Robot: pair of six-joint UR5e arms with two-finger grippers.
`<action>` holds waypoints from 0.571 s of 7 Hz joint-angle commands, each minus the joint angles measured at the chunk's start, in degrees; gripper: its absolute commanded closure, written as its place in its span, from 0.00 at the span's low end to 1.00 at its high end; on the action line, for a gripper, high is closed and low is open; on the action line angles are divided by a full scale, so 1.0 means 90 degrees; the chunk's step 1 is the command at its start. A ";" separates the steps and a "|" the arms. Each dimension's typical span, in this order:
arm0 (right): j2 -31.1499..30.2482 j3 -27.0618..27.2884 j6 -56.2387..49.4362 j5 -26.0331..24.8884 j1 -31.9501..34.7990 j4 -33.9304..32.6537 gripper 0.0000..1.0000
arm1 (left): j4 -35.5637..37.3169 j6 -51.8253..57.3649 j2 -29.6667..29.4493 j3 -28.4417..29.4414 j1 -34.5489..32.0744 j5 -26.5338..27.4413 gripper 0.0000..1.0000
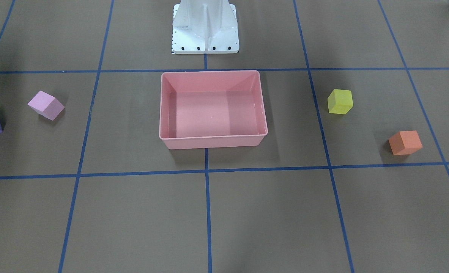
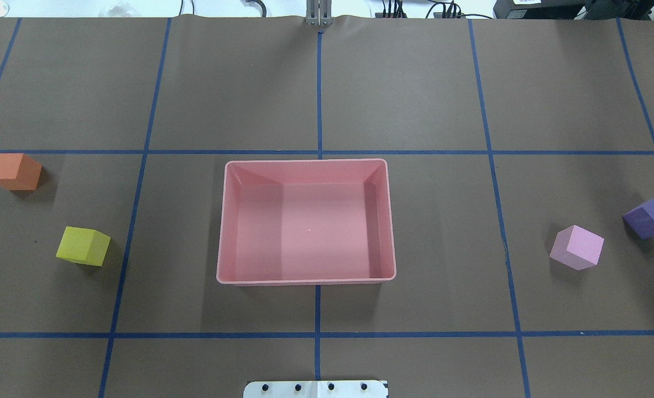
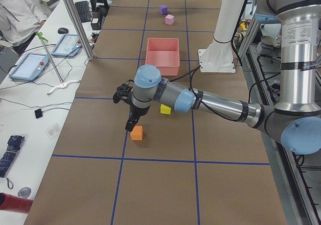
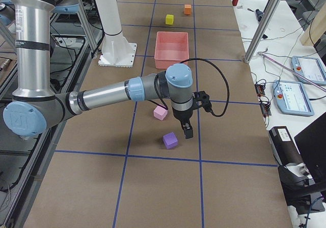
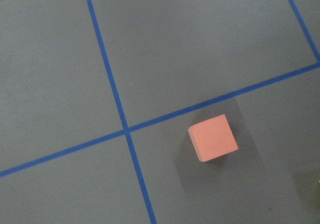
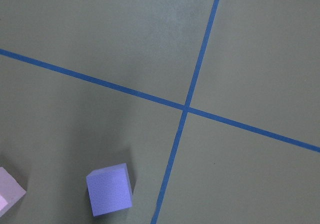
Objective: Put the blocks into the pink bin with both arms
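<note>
Left black two-finger gripper (image 3: 131, 125), open, hangs nearest the small matte orange cube (image 3: 136, 132); right gripper (image 4: 188, 132), likewise open, nearest the matte purple cube (image 4: 170, 140)

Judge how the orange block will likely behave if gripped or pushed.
The orange block has flat faces and square edges, so a push would probably slide it, not roll it. Its matte, faintly grainy surface suggests foam: likely light, grippy, maybe slightly squashy. As tall as it is wide and resting flat on the table, it seems unlikely to tip.
</note>
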 commanded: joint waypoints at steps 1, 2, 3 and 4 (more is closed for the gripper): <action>-0.0097 -0.0104 0.0014 0.0317 0.0000 0.0641 0.00 | -0.0389 -0.0459 -0.0223 0.0326 0.0031 0.0005 0.00; -0.0088 -0.0239 0.0063 0.0454 -0.0019 0.0652 0.00 | -0.0450 -0.0509 -0.0272 0.0588 0.0186 -0.0005 0.00; -0.0088 -0.0250 0.0286 0.0475 -0.0039 0.0672 0.00 | -0.0479 -0.0799 -0.0359 0.0745 0.0390 -0.0005 0.00; -0.0078 -0.0250 0.0452 0.0475 -0.0097 0.0682 0.00 | -0.0808 -0.1411 -0.0360 0.0950 0.0615 0.0005 0.00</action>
